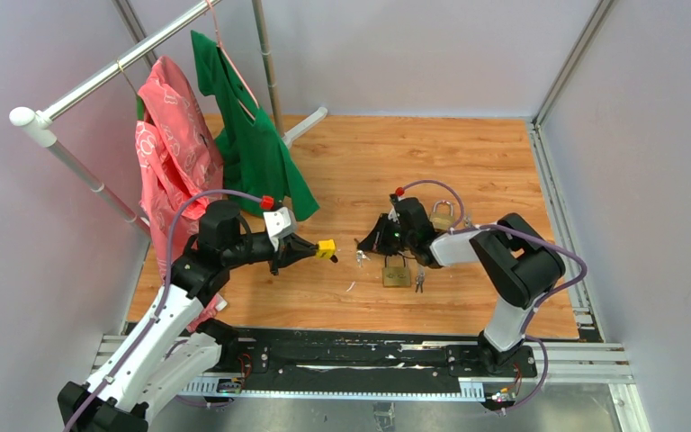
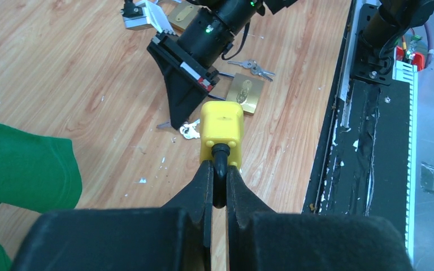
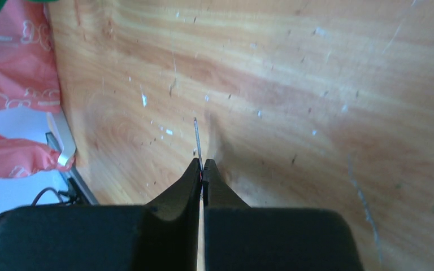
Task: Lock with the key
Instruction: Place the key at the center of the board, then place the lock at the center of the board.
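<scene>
The left gripper (image 2: pixel 219 174) is squeezed tight on the black loop of the yellow lock (image 2: pixel 221 127). The lock sticks out straight ahead of its fingertips, up off the table (image 1: pixel 468 171).

The right gripper (image 3: pixel 203 171) is pinched on a thin key (image 3: pixel 196 138). The key pokes out past its tips, close to the wood.

In the left wrist view, the right gripper sits just past the yellow lock, a bit to the left, with a gap between them. A brass lock (image 2: pixel 246 93) lies on the wood just past the yellow lock, to the right. A bunch of keys (image 2: pixel 252 68) lies a little farther on. A green shirt (image 2: pixel 17 169) hangs off to the left gripper's left. Pink cloth (image 3: pixel 5 68) shows far to the right gripper's left.
</scene>
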### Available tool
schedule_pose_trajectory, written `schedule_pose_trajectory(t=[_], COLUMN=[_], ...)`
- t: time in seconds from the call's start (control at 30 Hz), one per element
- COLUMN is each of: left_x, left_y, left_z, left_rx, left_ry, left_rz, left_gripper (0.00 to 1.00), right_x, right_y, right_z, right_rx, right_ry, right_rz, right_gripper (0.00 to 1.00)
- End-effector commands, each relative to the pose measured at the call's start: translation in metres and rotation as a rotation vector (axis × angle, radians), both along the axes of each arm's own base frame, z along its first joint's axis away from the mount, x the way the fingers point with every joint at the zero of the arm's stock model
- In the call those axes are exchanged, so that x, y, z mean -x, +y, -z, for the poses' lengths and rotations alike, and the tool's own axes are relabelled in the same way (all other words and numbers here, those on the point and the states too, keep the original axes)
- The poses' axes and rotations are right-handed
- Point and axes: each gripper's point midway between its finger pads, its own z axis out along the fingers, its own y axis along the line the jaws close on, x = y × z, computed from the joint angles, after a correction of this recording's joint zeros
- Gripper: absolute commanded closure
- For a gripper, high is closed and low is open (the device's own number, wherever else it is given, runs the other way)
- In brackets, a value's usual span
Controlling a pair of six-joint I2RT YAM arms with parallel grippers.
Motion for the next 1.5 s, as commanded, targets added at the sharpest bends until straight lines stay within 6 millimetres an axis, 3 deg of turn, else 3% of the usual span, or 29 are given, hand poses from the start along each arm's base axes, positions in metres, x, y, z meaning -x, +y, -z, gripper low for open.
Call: schedule_pose_trajectory(t=[0.0,0.07,0.2,0.33,0.43,0.53,0.6,0.67,0.7,0.77,0.83,0.97,1.07,1.2,1.47], left_x=[-0.005,-0.006,-0.006,-0.005,-0.003,-0.001,0.003,0.004,0.005,0.007,0.008,0.010,0.013,0.016,0.018], left_y=[-0.002,-0.003,-0.002,-0.002,-0.001,0.001,0.002,0.004,0.004,0.007,0.008,0.008,0.008,0.008,0.006], left_z=[-0.017,-0.017,-0.019,-0.017,-0.018,-0.018,-0.015,-0.012,-0.012,-0.009,-0.006,-0.006,-0.003,-0.003,-0.004], left_rx=[0.041,0.041,0.040,0.031,0.028,0.005,-0.019,-0.047,-0.063,-0.095,-0.115,-0.120,-0.124,-0.128,-0.123], left_ry=[-0.070,-0.066,-0.071,-0.068,-0.079,-0.102,-0.130,-0.163,-0.196,-0.226,-0.249,-0.274,-0.272,-0.269,-0.267], left_rz=[-0.001,-0.001,-0.003,0.002,0.008,0.023,0.056,0.078,0.097,0.122,0.138,0.159,0.171,0.181,0.194], left_gripper=[1.00,1.00,1.00,1.00,1.00,1.00,1.00,1.00,1.00,1.00,1.00,1.00,1.00,1.00,1.00], right_x=[-0.028,-0.033,-0.035,-0.034,-0.037,-0.042,-0.045,-0.033,-0.020,0.025,0.071,0.113,0.112,0.120,0.114], right_y=[-0.011,-0.014,-0.023,-0.027,-0.033,-0.043,-0.042,-0.026,-0.014,0.004,0.014,0.033,0.043,0.059,0.092], right_z=[0.013,0.019,0.028,0.023,0.005,-0.027,-0.066,-0.112,-0.145,-0.183,-0.204,-0.203,-0.202,-0.207,-0.184], right_rx=[0.110,0.129,0.147,0.160,0.173,0.233,0.259,0.212,0.163,0.061,-0.013,0.083,0.175,0.142,0.157], right_ry=[-0.044,-0.030,0.005,0.008,-0.025,-0.125,-0.279,-0.478,-0.599,-0.769,-0.902,-1.069,-1.113,-1.165,-1.105], right_rz=[0.061,0.070,0.093,0.076,0.057,0.021,-0.066,-0.240,-0.354,-0.625,-0.848,-1.021,-1.021,-1.073,-1.111], right_gripper=[1.00,1.00,0.88,0.58,0.40,0.31,0.31,0.31,0.31,0.31,0.31,0.24,0.24,0.23,0.28])
